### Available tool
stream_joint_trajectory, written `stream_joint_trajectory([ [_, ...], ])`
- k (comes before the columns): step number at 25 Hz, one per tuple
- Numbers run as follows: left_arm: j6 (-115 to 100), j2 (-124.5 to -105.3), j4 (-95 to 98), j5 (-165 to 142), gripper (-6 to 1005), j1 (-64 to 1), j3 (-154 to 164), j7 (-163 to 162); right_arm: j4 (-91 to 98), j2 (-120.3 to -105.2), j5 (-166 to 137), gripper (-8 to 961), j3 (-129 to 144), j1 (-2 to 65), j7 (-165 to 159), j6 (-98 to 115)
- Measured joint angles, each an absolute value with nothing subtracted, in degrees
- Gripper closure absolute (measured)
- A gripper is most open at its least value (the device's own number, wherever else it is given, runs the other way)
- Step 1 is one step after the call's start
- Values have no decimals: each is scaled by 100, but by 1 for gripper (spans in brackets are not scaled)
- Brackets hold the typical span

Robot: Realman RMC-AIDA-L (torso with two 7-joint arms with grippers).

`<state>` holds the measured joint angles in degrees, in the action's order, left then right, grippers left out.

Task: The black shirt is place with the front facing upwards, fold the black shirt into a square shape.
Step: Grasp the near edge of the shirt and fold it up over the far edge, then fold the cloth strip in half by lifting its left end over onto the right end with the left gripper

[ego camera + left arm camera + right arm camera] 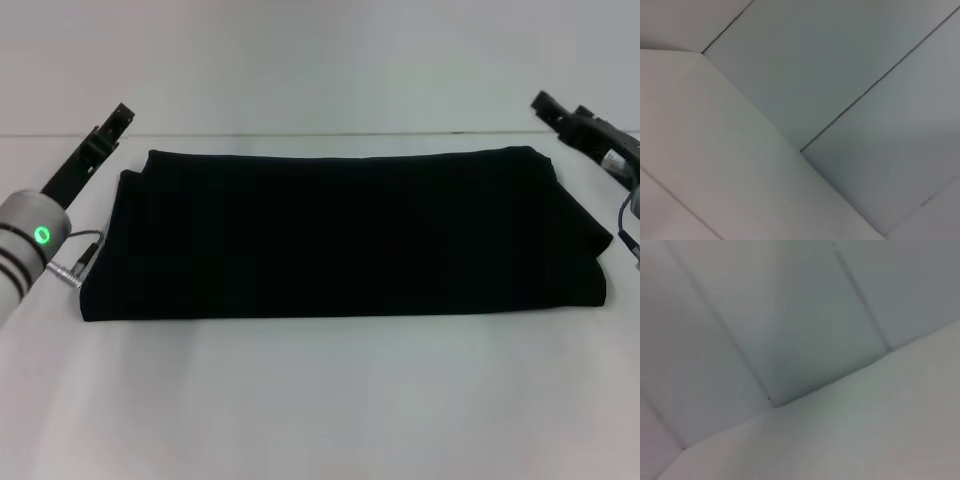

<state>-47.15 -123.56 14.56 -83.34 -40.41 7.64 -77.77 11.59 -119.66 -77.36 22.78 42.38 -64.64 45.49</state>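
The black shirt [340, 235] lies on the white table [320, 400] as a wide, flat, folded rectangle with no lettering or label showing. Its folded layers show at the left and right ends. My left gripper [114, 122] hangs in the air beyond the shirt's far left corner, apart from the cloth and holding nothing. My right gripper [560, 110] is raised past the far right corner, also clear of the cloth and empty. Neither wrist view shows the shirt or any fingers.
A pale wall [320, 60] rises behind the table's far edge. Both wrist views show only white panels with dark seams [875, 85] [860, 300]. Bare table surface stretches in front of the shirt.
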Motion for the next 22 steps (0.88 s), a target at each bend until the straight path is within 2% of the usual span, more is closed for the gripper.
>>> stream_joint_trajectory([
  [1,-4835,-12330,1486,-8379,342,-3958,908,-7977,1218,-11945,-7848,316,2445,4148,-6465,4820],
  [4,-5319,-12243,1742,-8575,345,-3667,1549,-8802,1467,-11869,-8286,197,3058,3889,-6476,5657],
  [9,-6315,-12191,2588,-9523,351,-3098,2006,-10554,2085,-11799,-9380,189,4215,3542,-6497,6743],
  [15,-7613,-12039,3730,-11339,348,-2539,1791,-12767,2432,-11882,-10242,163,4578,3272,-6407,7375],
  [20,-8281,-11972,4098,-12314,314,-2325,1227,-13733,2390,-11904,-10468,138,4593,3239,-6394,7495],
  [22,-8359,-11955,4150,-12672,294,-2272,978,-14030,2388,-11925,-10583,94,4596,3238,-6389,7431],
])
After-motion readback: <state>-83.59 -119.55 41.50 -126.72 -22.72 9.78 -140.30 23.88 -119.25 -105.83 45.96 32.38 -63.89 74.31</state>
